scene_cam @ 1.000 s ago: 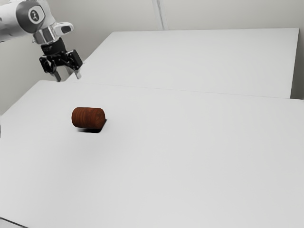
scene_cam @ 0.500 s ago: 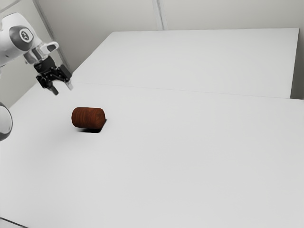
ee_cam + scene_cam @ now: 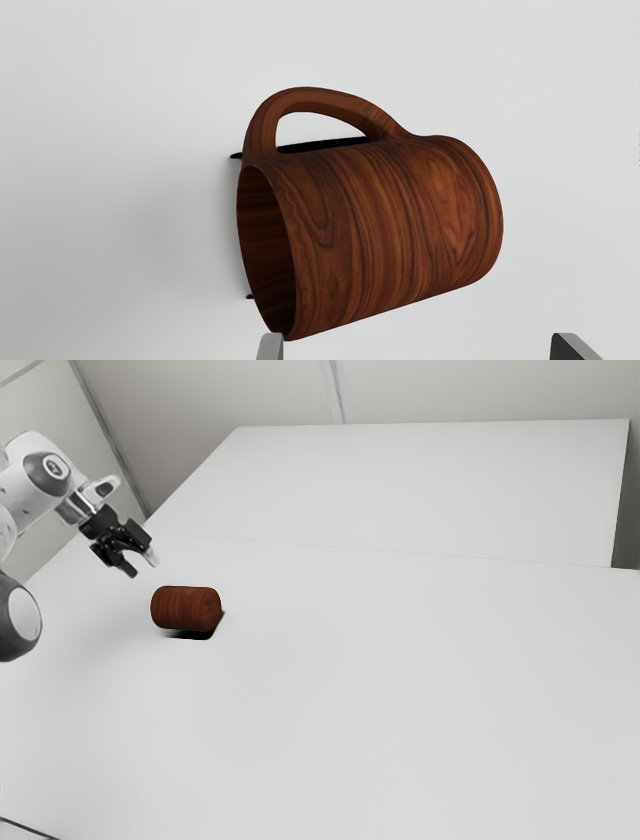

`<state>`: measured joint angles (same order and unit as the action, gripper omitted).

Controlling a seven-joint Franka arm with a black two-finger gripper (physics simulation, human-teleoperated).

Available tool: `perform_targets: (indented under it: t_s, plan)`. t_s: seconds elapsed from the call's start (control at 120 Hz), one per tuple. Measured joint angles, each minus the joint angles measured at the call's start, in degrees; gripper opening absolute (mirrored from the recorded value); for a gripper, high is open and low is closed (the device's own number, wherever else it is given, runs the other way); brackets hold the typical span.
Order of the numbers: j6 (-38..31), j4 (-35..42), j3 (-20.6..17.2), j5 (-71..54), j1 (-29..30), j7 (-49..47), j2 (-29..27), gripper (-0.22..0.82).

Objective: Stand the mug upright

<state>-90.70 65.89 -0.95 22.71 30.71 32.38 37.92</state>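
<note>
- In the exterior view, at the far left, a thin dark line [image 3: 30,829] is crossing the near corner.
- Above it, the white arm [image 3: 25,495] is extending in from the exterior view's left, its dark round joint cap [image 3: 54,466] bearing a small emblem too small to read.
- Next, the black gripper [image 3: 142,564] is hovering over the table [image 3: 400,710], its jaws standing spread, with nothing pinched between them.
- Just beyond, toward the exterior view's right, the brown wood-grained mug [image 3: 186,608] is lying on its side on the table, casting a dark shadow [image 3: 190,635]. In the wrist view, its handle [image 3: 305,99] is jutting from its side, and its open mouth [image 3: 265,250] is showing.
- Farther right, a pale strip [image 3: 337,390] is running up the wall [image 3: 480,390], and a broad white panel [image 3: 430,485] is spreading out behind the table.
</note>
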Motion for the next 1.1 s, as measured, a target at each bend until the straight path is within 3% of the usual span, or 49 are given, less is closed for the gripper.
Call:
perform_targets:
  t_s: [0.35,1.1]
  plan:
    - [-0.1,-0.9,0.2,8.0,2.3,6.5,5.3,0.58]
    - [0.0,2.3,0.3,24.1,4.1,17.7,9.8,0.58]
